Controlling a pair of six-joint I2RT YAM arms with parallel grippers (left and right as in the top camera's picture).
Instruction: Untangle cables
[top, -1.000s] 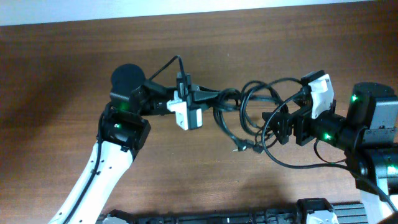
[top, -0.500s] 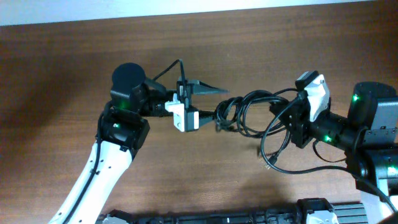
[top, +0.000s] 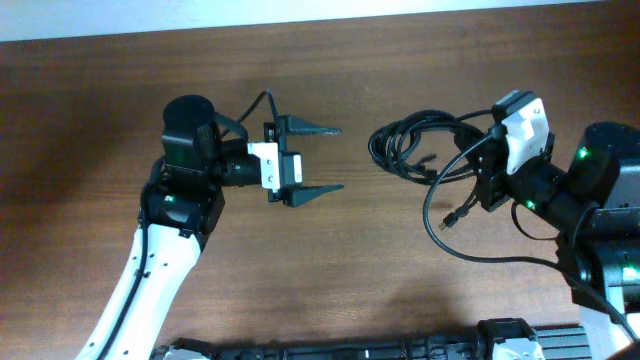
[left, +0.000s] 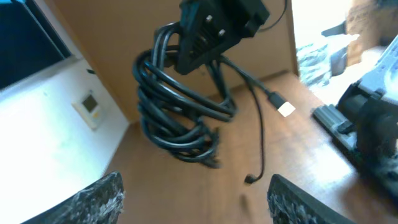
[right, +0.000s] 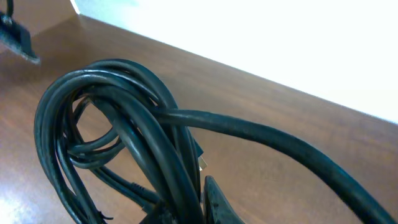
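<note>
Since your right end effector (top: 482, 162) is clamped on the cables (top: 405, 145), the bundle hangs off its left side above the desk (top: 350, 270), long axis left-right. Your left end effector (top: 325, 158) gapes empty, well apart; the bundle lies straight right of it.

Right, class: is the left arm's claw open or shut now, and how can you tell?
Open. The left claw has its fingers spread wide with nothing between them; the cables are clear of it.
</note>
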